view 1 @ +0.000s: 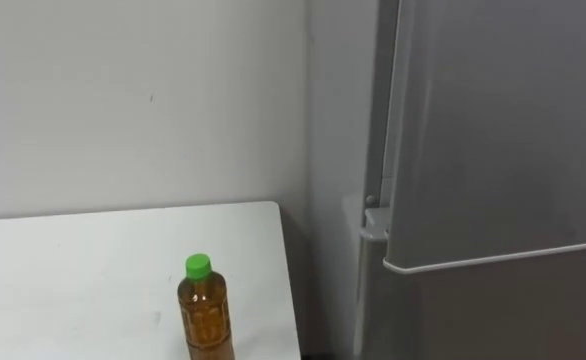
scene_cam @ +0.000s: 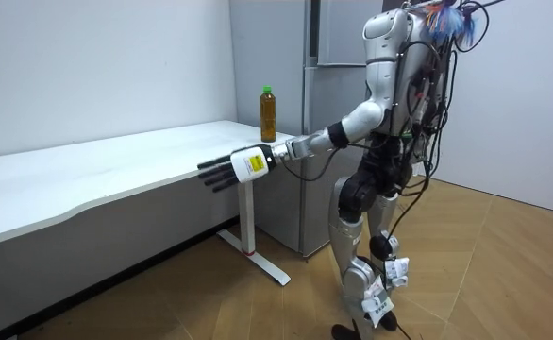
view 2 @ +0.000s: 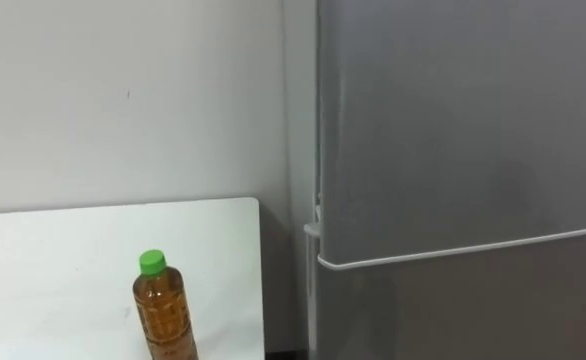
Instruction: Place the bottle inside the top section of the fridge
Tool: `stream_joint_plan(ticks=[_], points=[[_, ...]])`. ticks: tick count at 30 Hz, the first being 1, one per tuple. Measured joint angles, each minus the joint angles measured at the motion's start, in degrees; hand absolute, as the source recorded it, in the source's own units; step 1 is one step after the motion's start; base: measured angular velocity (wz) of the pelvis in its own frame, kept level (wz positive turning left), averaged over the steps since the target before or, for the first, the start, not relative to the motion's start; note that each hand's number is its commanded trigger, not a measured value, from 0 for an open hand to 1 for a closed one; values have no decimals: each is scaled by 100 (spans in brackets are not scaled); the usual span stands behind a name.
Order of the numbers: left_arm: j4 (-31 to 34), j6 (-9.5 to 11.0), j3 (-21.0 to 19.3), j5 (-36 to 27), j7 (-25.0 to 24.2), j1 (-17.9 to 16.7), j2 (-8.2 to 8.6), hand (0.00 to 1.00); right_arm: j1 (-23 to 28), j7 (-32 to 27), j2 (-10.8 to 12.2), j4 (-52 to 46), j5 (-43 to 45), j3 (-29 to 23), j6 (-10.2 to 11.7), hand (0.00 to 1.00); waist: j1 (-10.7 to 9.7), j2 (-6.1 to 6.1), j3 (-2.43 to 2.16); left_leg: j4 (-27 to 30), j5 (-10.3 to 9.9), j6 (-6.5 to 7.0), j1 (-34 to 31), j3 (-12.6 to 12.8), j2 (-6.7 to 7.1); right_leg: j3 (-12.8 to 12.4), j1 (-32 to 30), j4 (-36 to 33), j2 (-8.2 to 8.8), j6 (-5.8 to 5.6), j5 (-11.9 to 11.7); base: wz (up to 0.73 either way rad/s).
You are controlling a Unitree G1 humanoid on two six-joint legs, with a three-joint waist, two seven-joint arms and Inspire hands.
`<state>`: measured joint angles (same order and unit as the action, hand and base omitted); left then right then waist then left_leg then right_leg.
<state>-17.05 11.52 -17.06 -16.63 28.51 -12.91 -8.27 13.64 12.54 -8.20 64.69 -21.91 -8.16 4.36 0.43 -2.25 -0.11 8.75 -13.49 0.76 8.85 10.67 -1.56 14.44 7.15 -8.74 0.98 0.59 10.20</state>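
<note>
While the fridge stands closed, the table beside it carries the bottle, upright near the fridge end. Your left hand hovers short of it, fingers straight. Expect a full, smooth, squeezable body; grip mid-body, below the cap.

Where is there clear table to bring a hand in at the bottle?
The table is bare left of the bottle and behind it up to the wall. Tighter on its right: a narrow strip to the table's end, then the fridge. The left hand hovers open at the front edge.
</note>
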Motion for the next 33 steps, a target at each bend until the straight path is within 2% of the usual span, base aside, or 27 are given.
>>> stream_joint_plan(ticks=[4, 9, 12, 16, 21, 24, 28, 33], points=[[78, -1, -111, 56, 21, 89, -7, 0, 25, -43, 1, 1, 7, -13, -8, 0, -12, -38, 22, -3, 0, 0, 9, -8, -1, 1, 15, 2, -4, 0, 1, 0], [501, -1, -232, 104, 137, 124, -8, 0, 29, -131, 19, 1, -11, -10, -10, 0, -10, -36, 23, -4, 0, 0, 6, -17, -1, 1, 9, -4, -5, 0, 1, 0], [1030, -1, -279, 103, 257, 123, -11, 0, 19, -150, 25, 0, -16, -7, -9, 0, -9, -22, 27, 8, -1, 0, -42, -26, 0, 4, -33, -3, -4, 1, 1, 0], [1502, 1, -291, 109, 239, 126, -133, 0, -9, -168, 35, -33, 18, 5, -9, 0, -41, -30, 25, -4, 0, 0, -62, -28, 0, 5, -56, 1, -3, 0, 1, 0], [2300, -4, -215, 104, 168, 128, -132, 0, -68, -125, 46, -18, 83, 20, -9, 0, -55, -4, 33, 14, 0, 0, -69, -24, 10, -3, -65, 6, 4, -1, 1, 0], [2771, -4, -153, 106, -44, 195, -145, 0, -99, -66, 51, -12, 85, 35, -7, 0, -78, -9, 50, 14, 0, 0, -13, -18, 12, -16, -12, 11, 9, -3, 0, -1], [3077, -27, 70, 108, -387, 540, -149, 0, -247, -64, 135, 57, 89, 63, -10, 0, -178, 9, 87, 18, 1, 1, -32, -49, 9, 2, -11, 14, 5, -2, 1, 4], [3181, -77, 278, 104, -1074, 812, -149, 0, -272, -45, 135, 62, 84, 82, -12, 0, -284, 19, 88, 29, 1, 1, -31, -47, 12, -17, -29, 19, 6, -6, 10, 0]])
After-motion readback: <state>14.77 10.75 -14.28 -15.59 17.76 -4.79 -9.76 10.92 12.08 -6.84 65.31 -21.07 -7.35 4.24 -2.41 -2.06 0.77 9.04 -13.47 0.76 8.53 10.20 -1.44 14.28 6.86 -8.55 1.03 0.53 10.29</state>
